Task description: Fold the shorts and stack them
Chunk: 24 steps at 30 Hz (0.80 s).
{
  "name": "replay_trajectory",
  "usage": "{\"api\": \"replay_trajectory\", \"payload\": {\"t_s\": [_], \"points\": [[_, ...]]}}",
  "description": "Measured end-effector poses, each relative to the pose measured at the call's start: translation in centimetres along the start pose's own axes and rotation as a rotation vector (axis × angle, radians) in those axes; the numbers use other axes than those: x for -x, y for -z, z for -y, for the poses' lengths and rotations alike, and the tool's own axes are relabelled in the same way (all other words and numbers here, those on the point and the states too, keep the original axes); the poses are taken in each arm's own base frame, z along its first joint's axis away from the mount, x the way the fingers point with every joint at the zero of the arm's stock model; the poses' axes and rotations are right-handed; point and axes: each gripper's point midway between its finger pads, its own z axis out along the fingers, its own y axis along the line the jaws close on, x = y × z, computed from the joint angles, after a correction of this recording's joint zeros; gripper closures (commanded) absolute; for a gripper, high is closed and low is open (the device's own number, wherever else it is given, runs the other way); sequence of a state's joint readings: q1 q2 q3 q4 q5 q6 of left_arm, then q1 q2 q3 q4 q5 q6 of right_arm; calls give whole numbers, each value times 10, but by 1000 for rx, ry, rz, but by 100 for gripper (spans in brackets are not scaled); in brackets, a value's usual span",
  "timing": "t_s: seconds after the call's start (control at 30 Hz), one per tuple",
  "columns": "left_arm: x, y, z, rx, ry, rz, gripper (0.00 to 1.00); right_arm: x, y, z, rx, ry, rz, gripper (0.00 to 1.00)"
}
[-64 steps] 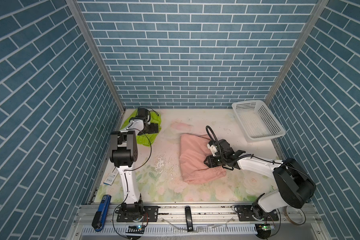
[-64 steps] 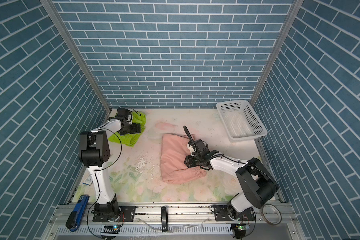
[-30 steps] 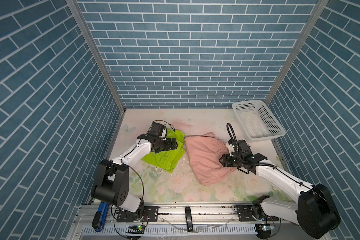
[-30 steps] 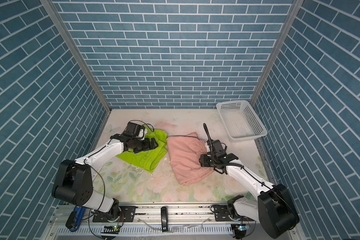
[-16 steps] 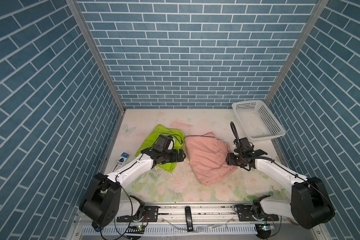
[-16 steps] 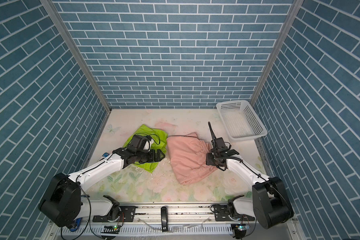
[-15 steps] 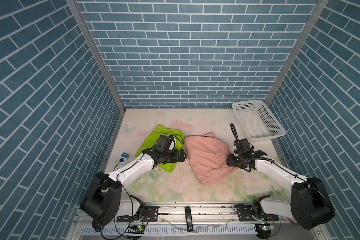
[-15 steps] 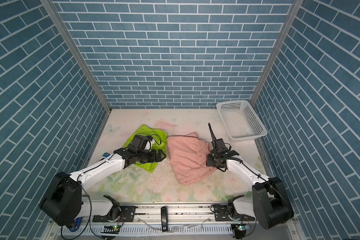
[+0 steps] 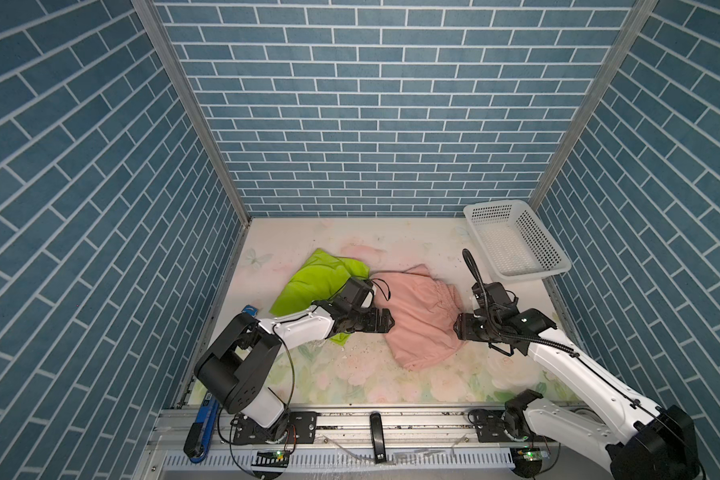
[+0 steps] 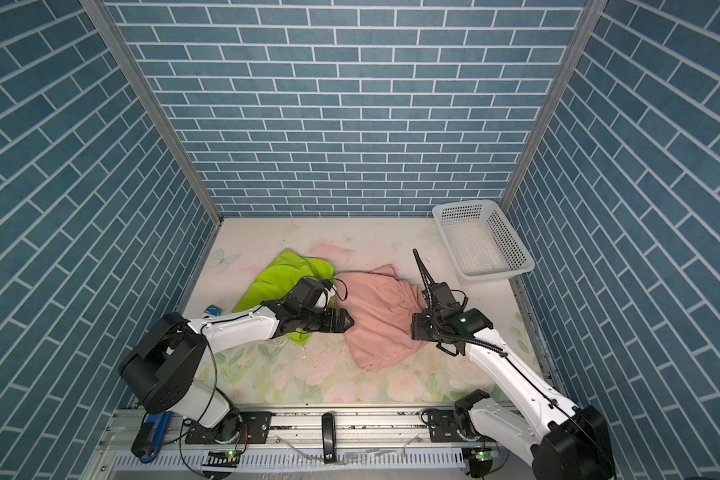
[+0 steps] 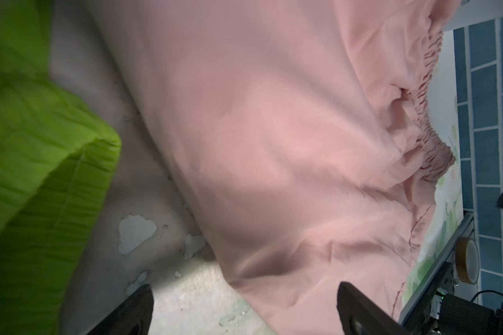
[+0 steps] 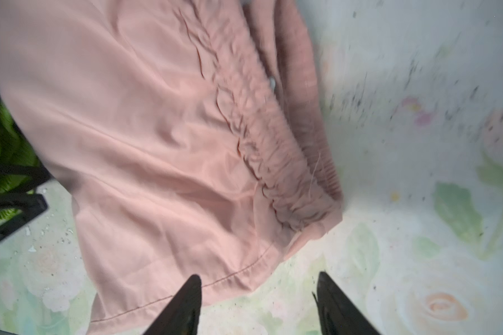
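The salmon pink shorts (image 9: 420, 320) (image 10: 375, 316) lie roughly flat mid-table, with the gathered waistband toward the right. The lime green shorts (image 9: 321, 278) (image 10: 283, 274) lie just left of them, partly under my left arm. My left gripper (image 9: 387, 322) (image 10: 348, 322) (image 11: 244, 287) is open at the pink shorts' (image 11: 273, 145) left edge, holding nothing; the green shorts (image 11: 26, 145) are off to one side. My right gripper (image 9: 458, 328) (image 10: 412, 326) (image 12: 259, 277) is open at the right side of the pink shorts (image 12: 172, 145), by a hem corner, with bare mat between its fingers.
A white perforated basket (image 9: 541, 245) (image 10: 508, 241) stands at the back right corner. A small blue object (image 9: 250, 309) (image 10: 213, 311) lies by the left wall. A roll of tape (image 11: 466, 261) sits beyond the front rail. The tiled walls close in three sides.
My left gripper has moved right, off the green shorts, to the pink shorts' left edge. My right gripper has opened wider and moved right and up. Over the last second both shorts stayed put.
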<state>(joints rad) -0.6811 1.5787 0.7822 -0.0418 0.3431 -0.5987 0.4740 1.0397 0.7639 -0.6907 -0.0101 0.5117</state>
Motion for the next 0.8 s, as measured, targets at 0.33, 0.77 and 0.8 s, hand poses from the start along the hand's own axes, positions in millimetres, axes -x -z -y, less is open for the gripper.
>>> {"api": "replay_trajectory", "payload": {"t_s": [0.33,0.77,0.8], "points": [[3,-24,13,-42,-30,50,0,24,-72,18,-4,89,-166,23],[22,-42,28,-81,-52,104,0,39,-97,21,105,81,-150,20],[21,-42,28,-81,-51,103,0,38,-100,21,110,78,-157,20]]}}
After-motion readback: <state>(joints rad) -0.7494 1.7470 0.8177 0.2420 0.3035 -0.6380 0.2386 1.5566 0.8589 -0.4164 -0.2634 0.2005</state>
